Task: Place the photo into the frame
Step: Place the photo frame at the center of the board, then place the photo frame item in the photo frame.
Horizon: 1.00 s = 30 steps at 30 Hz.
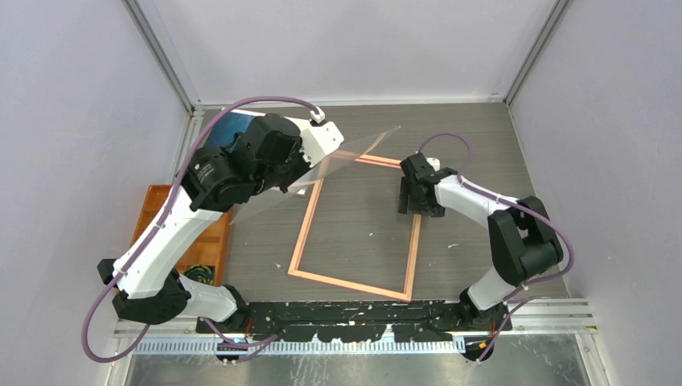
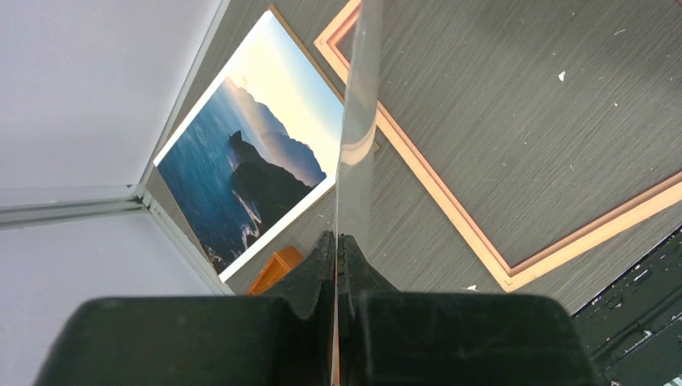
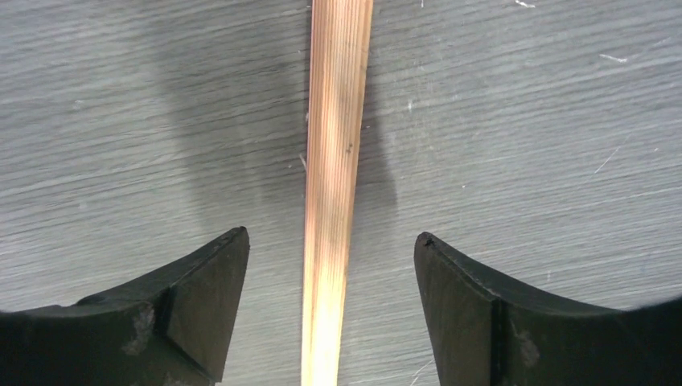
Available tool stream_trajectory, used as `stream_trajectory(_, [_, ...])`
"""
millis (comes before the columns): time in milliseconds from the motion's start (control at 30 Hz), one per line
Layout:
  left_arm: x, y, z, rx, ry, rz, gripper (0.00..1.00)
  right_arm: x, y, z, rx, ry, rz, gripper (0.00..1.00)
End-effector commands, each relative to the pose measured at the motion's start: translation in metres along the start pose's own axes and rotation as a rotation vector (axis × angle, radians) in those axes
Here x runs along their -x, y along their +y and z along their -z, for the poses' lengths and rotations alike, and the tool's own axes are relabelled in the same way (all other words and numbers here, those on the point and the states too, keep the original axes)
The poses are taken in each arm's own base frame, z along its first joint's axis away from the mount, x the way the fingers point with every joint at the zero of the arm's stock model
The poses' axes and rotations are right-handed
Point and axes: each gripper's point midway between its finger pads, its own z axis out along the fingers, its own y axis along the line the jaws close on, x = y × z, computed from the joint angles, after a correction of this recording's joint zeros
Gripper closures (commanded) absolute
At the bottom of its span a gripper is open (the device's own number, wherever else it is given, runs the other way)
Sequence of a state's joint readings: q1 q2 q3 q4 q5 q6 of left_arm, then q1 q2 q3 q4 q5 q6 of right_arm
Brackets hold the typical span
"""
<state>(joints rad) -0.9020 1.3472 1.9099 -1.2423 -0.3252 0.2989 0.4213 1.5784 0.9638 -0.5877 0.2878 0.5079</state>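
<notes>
The frame (image 1: 306, 225) lies flat on the dark table, its light wood-coloured side up. The photo (image 2: 249, 169), sea and dark mountains face up, lies at the far left corner, mostly hidden under my left arm in the top view (image 1: 223, 129). My left gripper (image 2: 336, 241) is shut on the edge of a clear pane (image 2: 358, 121), held tilted above the frame's far left part (image 1: 354, 157). My right gripper (image 3: 331, 237) stands open just above the frame's right bar (image 3: 334, 161), one finger on each side, not touching it.
An orange compartment tray (image 1: 205, 241) sits at the left edge beside the frame, partly under my left arm. A black strip (image 1: 354, 310) runs along the near edge by the arm bases. Walls close in the table at the back and both sides.
</notes>
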Motion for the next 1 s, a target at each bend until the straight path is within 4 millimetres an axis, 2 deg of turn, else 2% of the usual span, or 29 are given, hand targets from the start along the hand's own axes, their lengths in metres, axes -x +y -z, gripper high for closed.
stream_trajectory(0, [0.005, -0.001, -0.008, 0.013, -0.035, 0.014, 1.0, 0.037, 0.024, 0.059, 0.266, -0.163, -0.241, 0.14])
stream_trajectory(67, [0.003, -0.011, -0.014, -0.026, -0.031, 0.027, 1.0, 0.048, 0.037, 0.091, 0.406, -0.212, -0.355, 0.11])
stream_trajectory(167, [-0.003, -0.046, -0.022, -0.181, -0.016, 0.088, 1.0, 0.048, 0.055, 0.135, 0.626, -0.23, -0.472, 0.04])
stream_trajectory(300, [-0.014, -0.092, -0.042, -0.354, 0.023, 0.17, 1.0, 0.033, 0.063, 0.161, 0.816, -0.21, -0.62, 0.0])
stream_trajectory(367, [-0.02, -0.119, -0.053, -0.456, 0.058, 0.208, 1.0, 0.027, 0.061, 0.167, 0.887, -0.206, -0.728, 0.0])
stream_trajectory(533, [-0.03, -0.159, -0.078, -0.592, 0.128, 0.273, 1.0, 0.014, 0.054, 0.165, 0.958, -0.189, -0.88, 0.0])
stream_trajectory(700, [-0.038, -0.19, -0.087, -0.714, 0.177, 0.34, 0.99, 0.009, 0.051, 0.153, 0.949, -0.183, -0.948, 0.0])
stream_trajectory(800, [-0.04, -0.199, -0.091, -0.745, 0.199, 0.37, 1.0, 0.002, 0.054, 0.139, 0.896, -0.145, -0.947, 0.0])
stream_trajectory(967, [-0.042, -0.203, -0.094, -0.753, 0.204, 0.376, 1.0, -0.014, 0.054, 0.117, 0.807, -0.116, -0.938, 0.0])
